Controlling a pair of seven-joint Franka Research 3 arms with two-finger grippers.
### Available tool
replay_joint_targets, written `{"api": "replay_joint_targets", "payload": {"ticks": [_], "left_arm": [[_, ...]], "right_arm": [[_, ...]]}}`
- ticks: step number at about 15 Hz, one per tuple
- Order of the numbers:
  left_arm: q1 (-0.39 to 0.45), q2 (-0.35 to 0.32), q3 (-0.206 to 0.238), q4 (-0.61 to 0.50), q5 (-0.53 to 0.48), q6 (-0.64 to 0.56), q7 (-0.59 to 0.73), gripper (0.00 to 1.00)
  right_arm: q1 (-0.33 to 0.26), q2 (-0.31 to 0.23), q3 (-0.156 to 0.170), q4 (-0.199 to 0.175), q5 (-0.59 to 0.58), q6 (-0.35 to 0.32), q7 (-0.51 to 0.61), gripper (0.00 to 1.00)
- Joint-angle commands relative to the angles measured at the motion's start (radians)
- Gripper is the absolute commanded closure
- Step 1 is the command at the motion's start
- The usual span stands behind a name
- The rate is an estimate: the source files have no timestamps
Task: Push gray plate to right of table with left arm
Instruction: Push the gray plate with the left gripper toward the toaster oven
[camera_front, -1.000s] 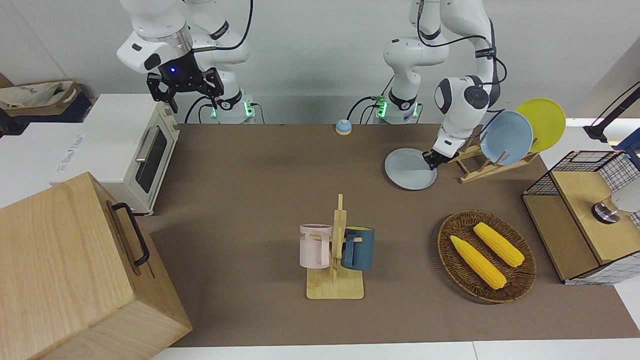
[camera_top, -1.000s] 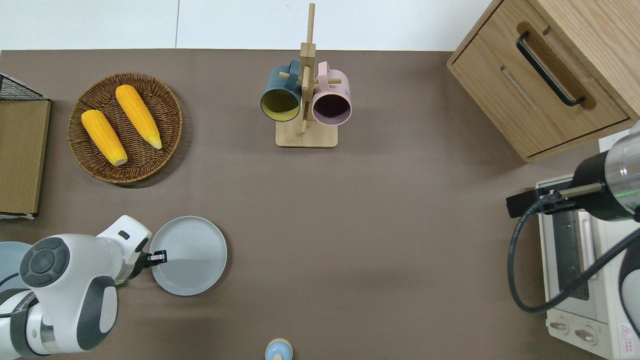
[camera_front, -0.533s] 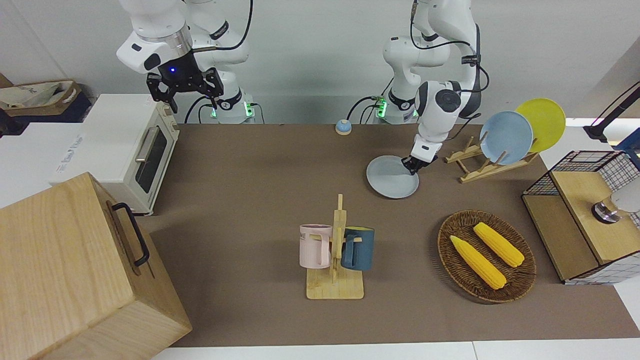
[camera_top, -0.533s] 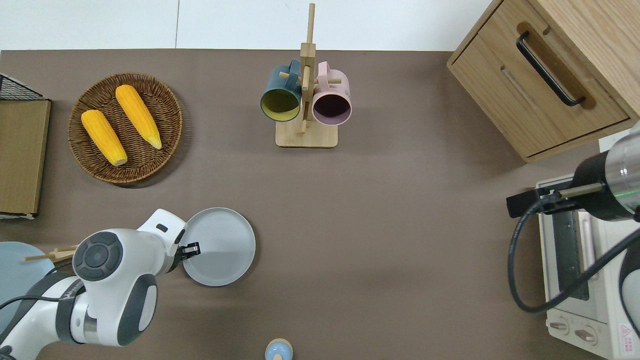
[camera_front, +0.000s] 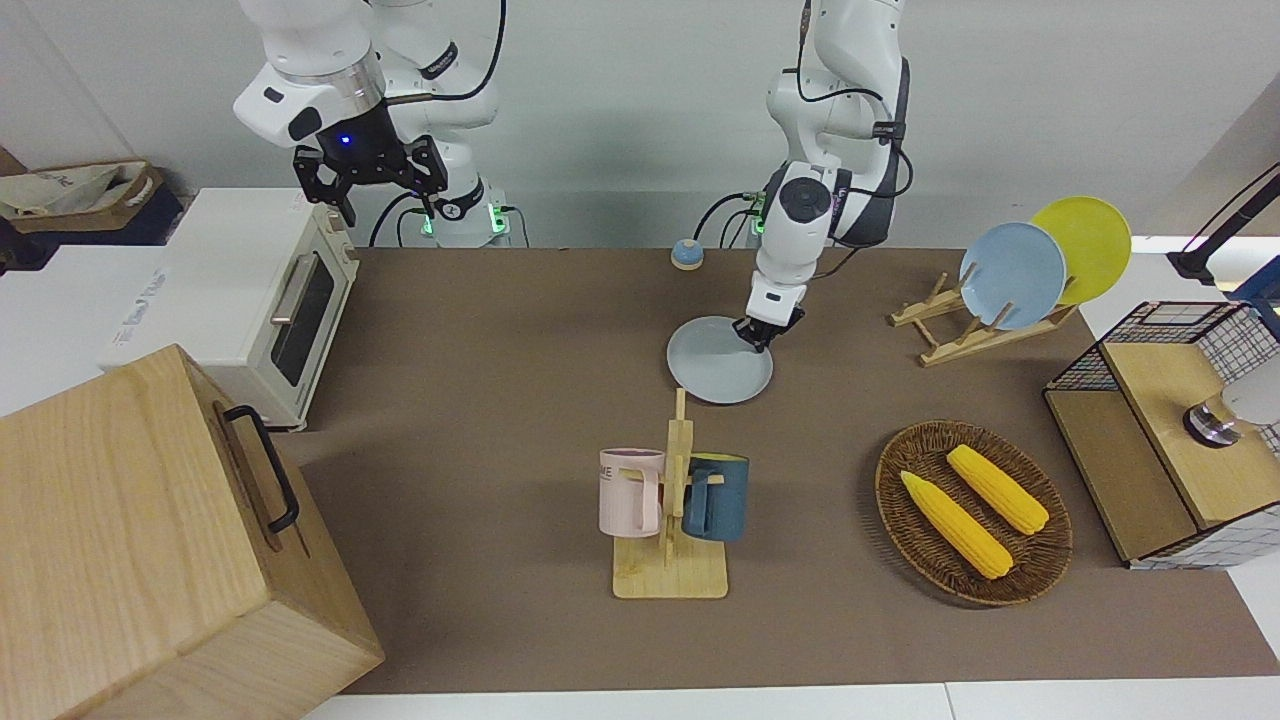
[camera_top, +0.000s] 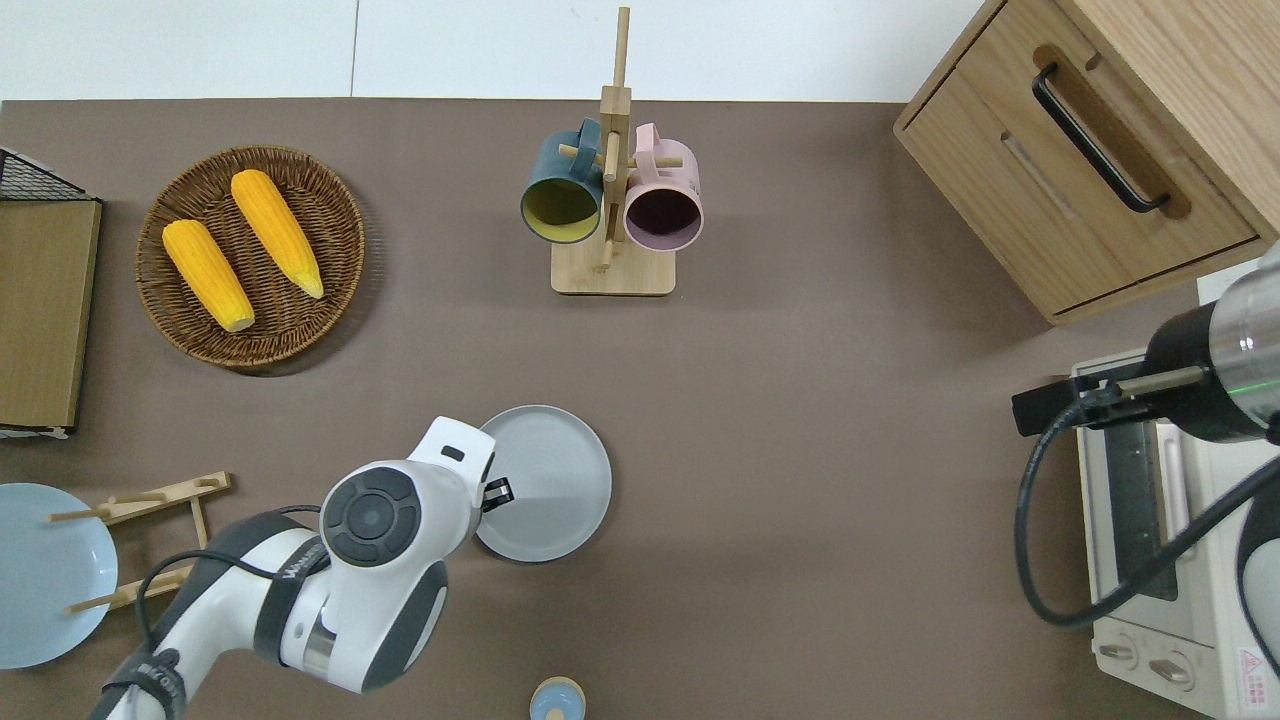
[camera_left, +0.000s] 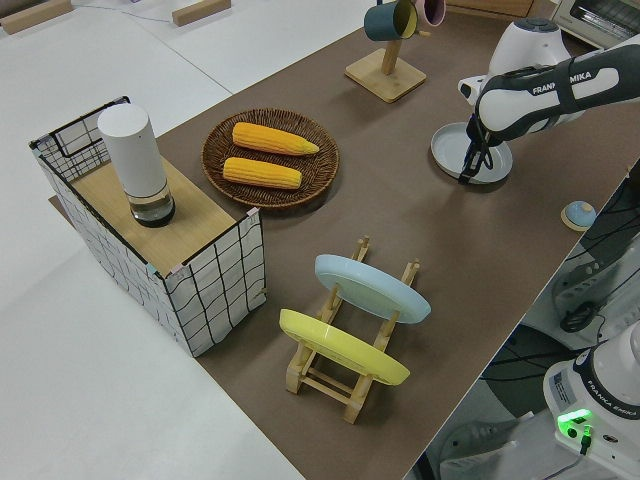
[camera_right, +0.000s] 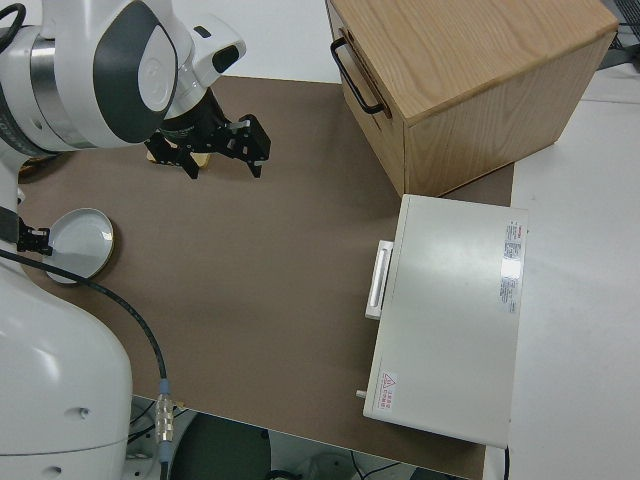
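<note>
Because the task is a push and not a lift, the left claw (camera_top: 497, 492) sits low at the gray plate (camera_top: 545, 483), its tips on the rim edge that faces the left arm's end of the counter (camera_top: 800, 450), so the plate lies flat just ahead of it toward the right arm's end. The tips are together. The mug rack (camera_top: 611, 200) stands well clear of the claw. The right claw (camera_front: 368, 170), spread, is parked.

The gray plate (camera_top: 545, 482) lies flat mid-table (camera_top: 800, 450), nearer the robots.
</note>
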Motion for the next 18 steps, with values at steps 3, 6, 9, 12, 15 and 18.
{"api": "replay_joint_targets", "payload": {"ticks": [3, 6, 9, 12, 15, 18], "left_arm": [[-0.173, 0.210, -0.009, 0.170, 0.003, 0.033, -0.277, 1.00], [-0.207, 0.235, -0.036, 0.216, 0.003, 0.033, -0.363, 1.00], [-0.209, 0.238, -0.079, 0.244, 0.004, 0.029, -0.428, 1.00], [-0.217, 0.249, -0.099, 0.271, 0.009, 0.029, -0.472, 1.00], [-0.247, 0.275, -0.109, 0.293, 0.021, 0.030, -0.528, 1.00], [-0.253, 0.290, -0.112, 0.325, 0.023, 0.029, -0.551, 1.00]], "right_arm": [[-0.020, -0.003, 0.015, 0.009, 0.004, -0.016, 0.013, 0.017], [-0.020, -0.003, 0.015, 0.009, 0.006, -0.016, 0.013, 0.017], [-0.020, -0.003, 0.015, 0.009, 0.006, -0.016, 0.013, 0.017], [-0.020, -0.003, 0.017, 0.009, 0.004, -0.016, 0.013, 0.017], [-0.020, -0.003, 0.017, 0.009, 0.004, -0.016, 0.013, 0.017], [-0.020, -0.003, 0.017, 0.009, 0.006, -0.016, 0.013, 0.017]]}}
